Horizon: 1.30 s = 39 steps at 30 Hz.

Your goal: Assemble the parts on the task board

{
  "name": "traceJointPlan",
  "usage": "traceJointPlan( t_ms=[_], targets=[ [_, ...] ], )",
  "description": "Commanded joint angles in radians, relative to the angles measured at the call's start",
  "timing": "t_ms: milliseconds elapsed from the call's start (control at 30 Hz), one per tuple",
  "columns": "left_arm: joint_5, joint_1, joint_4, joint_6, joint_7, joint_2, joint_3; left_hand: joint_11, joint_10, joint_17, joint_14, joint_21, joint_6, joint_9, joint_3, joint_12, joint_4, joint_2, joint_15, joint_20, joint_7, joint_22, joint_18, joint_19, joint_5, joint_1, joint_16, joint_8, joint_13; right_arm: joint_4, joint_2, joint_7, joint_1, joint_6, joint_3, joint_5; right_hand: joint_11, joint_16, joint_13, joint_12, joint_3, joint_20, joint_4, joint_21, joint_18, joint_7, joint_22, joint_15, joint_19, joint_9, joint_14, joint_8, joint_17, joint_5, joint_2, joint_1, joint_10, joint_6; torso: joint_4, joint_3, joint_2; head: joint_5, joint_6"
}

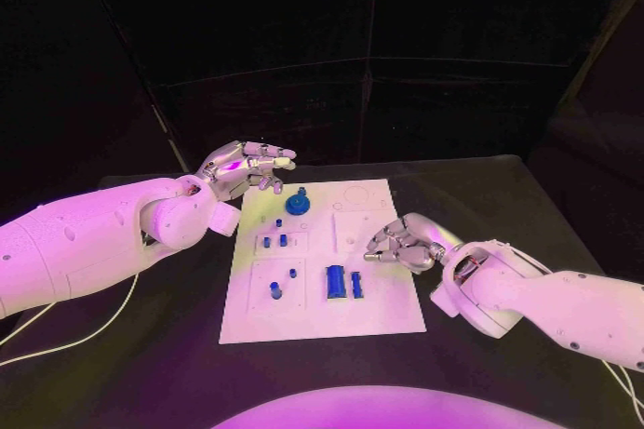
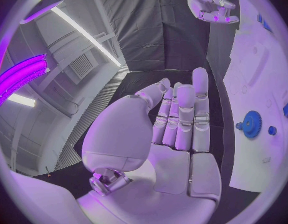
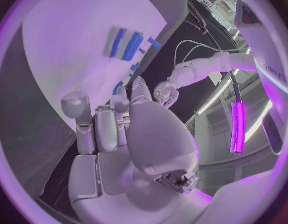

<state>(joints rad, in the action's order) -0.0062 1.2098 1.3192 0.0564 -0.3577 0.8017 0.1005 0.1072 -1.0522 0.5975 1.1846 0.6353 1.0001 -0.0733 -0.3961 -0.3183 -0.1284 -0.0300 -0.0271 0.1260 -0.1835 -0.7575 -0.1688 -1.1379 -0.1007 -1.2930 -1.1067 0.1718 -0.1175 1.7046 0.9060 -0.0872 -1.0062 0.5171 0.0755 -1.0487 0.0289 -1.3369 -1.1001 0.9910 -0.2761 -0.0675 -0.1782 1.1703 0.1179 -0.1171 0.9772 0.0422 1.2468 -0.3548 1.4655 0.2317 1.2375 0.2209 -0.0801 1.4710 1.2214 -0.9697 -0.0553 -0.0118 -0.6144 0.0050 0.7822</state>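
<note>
While the task board (image 1: 322, 308) lies lengthwise in the middle of the black surface (image 1: 148, 355), running away from the robot, bare surface stretches well beyond each of its long edges. Off the board's far left corner, the left robot hand (image 1: 246, 167) hangs above the surface with its fingers apart and loosely curved, holding nothing; the left wrist view shows those fingers (image 2: 181, 117) straight and side by side. Just inside that corner, the blue gear (image 1: 298, 204) lies flat on the board. Nearer along the left half stand small blue pegs (image 1: 274, 239), then two more (image 1: 283, 281). Toward the board's near middle, a blue cylinder (image 1: 334, 281) and a thinner blue bar (image 1: 357, 284) lie side by side, long axes parallel to the board's long edges. Over the board's right edge, the right robot hand (image 1: 403, 244) hovers, fingers curled inward; it holds nothing.
</note>
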Motion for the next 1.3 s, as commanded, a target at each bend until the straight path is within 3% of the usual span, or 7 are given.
traceJointPlan(
  t_ms=[33, 233, 533, 1000, 1033, 1167, 1300],
  targets=[
    [0.04, 0.001, -0.009, 0.008, -0.008, -0.009, 0.0, 0.001, 0.008, -0.002, -0.009, -0.008, -0.008, -0.001, 0.004, -0.008, 0.012, 0.004, -0.001, 0.002, 0.004, 0.002, -0.014, 0.009, -0.001, 0.016, 0.004, 0.005, -0.001, -0.044, -0.001, 0.216, -0.032, -0.01, -0.001, 0.319, 0.013, 0.074, 0.095, -0.118, 0.003, -0.008, 0.024, -0.082, 0.027, -0.008, -0.1, -0.011, -0.063, 0.002, -0.01, -0.007, -0.086, 0.0, 0.011, 0.024, -0.081, 0.02, 0.003, 0.0049, 0.017, -0.006, -0.011],
    [0.067, -0.002, -0.049, -0.013, -0.035, -0.031, 0.013, 0.001, 0.022, -0.099, -0.062, -0.065, -0.023, -0.001, 0.131, -0.031, 0.081, -0.033, -0.005, 0.01, 0.009, 0.045, -0.016, 0.023, 0.002, 0.097, 0.083, 0.012, -0.011, -0.194, -0.037, 0.33, -0.093, -0.063, -0.002, 0.588, 0.041, 0.404, 0.291, -0.335, -0.004, -0.036, 0.058, -0.331, 0.063, -0.037, -0.348, -0.042, -0.248, 0.008, -0.192, -0.018, -0.422, -0.013, -0.006, 0.081, -0.23, 0.07, 0.0062, 0.0114, 0.044, -0.012, -0.043],
    [0.125, -0.017, -0.172, -0.108, -0.088, -0.101, 0.017, 0.018, 0.031, -0.282, -0.174, -0.332, -0.049, 0.005, 0.232, 0.037, 0.101, 0.015, -0.044, 0.049, 0.008, 0.251, -0.011, 0.16, 0.009, 0.025, 0.491, 0.008, 0.03, -0.447, -0.168, 0.446, -0.122, -0.2, -0.017, 0.778, 0.086, 0.932, 0.718, -0.684, -0.048, -0.107, 0.061, -0.655, 0.057, -0.059, -0.551, -0.111, -0.384, 0.076, -0.42, -0.084, -0.759, -0.055, -0.07, 0.144, -0.197, 0.057, 0.0012, 0.021, 0.091, -0.007, -0.113],
    [0.156, -0.064, -0.291, -0.241, -0.18, -0.181, 0.016, 0.09, 0.097, -0.465, -0.274, -0.574, -0.096, 0.009, 0.316, 0.211, 0.106, 0.062, -0.143, 0.162, 0.013, 0.504, -0.014, 0.458, 0.005, -0.027, 0.916, -0.063, 0.055, -0.699, -0.332, 0.503, -0.124, -0.31, -0.037, 0.842, 0.144, 1.273, 1.028, -0.883, -0.066, -0.197, 0.107, -0.99, 0.067, -0.082, -0.798, -0.194, -0.382, 0.209, -0.48, -0.169, -1.072, -0.059, -0.089, 0.051, -0.198, 0.067, 0.0033, 0.0144, 0.109, 0.01, -0.169],
    [0.131, -0.064, -0.284, -0.174, -0.115, -0.177, 0.018, 0.032, 0.379, -0.5, -0.547, -0.635, -0.365, 0.073, 0.396, 0.238, 0.128, 0.03, -0.091, 0.074, 0.063, 0.571, 0.051, 0.649, 0.101, 0.371, 0.962, -0.092, 0.117, -0.686, -0.325, 0.457, -0.122, -0.25, -0.035, 0.8, 0.091, 1.337, 1.1, -0.911, 0.035, -0.113, 0.178, -1.034, 0.002, -0.021, -0.844, -0.147, -0.642, 0.247, -0.772, -0.232, -1.11, -0.103, -0.038, -0.398, -0.5, 0.332, -0.0001, 0.0165, 0.108, 0.005, -0.161],
    [0.128, -0.067, -0.271, -0.189, -0.116, -0.173, 0.015, 0.016, 0.451, -0.515, -0.611, -0.635, -0.431, 0.073, 0.396, 0.318, 0.128, 0.03, -0.08, 0.055, 0.076, 0.6, 0.05, 0.713, 0.101, 0.461, 0.988, -0.172, 0.117, -0.67, -0.319, 0.461, -0.12, -0.236, -0.036, 0.807, 0.081, 1.337, 1.1, -0.991, 0.06, -0.1, 0.178, -1.058, 0.002, -0.008, -0.866, -0.138, -0.698, 0.264, -0.842, -0.232, -1.135, -0.118, -0.027, -0.511, -0.574, 0.398, 0.0076, 0.0158, 0.102, 0.004, -0.164],
    [0.118, -0.075, -0.225, -0.245, -0.12, -0.16, 0.005, -0.003, 0.548, -0.598, -0.704, -0.635, -0.522, 0.073, 0.396, 0.318, 0.128, 0.03, -0.063, 0.026, 0.093, 0.625, 0.066, 0.781, 0.101, 0.596, 1.008, -0.172, 0.117, -0.614, -0.299, 0.477, -0.112, -0.185, -0.041, 0.832, 0.064, 1.337, 1.1, -0.991, 0.095, -0.073, 0.178, -1.076, -0.015, 0.011, -0.883, -0.123, -0.784, 0.278, -0.94, -0.232, -1.151, -0.134, -0.01, -0.661, -0.676, 0.488, 0.0347, 0.0135, 0.084, -0.001, -0.174]
  ],
)
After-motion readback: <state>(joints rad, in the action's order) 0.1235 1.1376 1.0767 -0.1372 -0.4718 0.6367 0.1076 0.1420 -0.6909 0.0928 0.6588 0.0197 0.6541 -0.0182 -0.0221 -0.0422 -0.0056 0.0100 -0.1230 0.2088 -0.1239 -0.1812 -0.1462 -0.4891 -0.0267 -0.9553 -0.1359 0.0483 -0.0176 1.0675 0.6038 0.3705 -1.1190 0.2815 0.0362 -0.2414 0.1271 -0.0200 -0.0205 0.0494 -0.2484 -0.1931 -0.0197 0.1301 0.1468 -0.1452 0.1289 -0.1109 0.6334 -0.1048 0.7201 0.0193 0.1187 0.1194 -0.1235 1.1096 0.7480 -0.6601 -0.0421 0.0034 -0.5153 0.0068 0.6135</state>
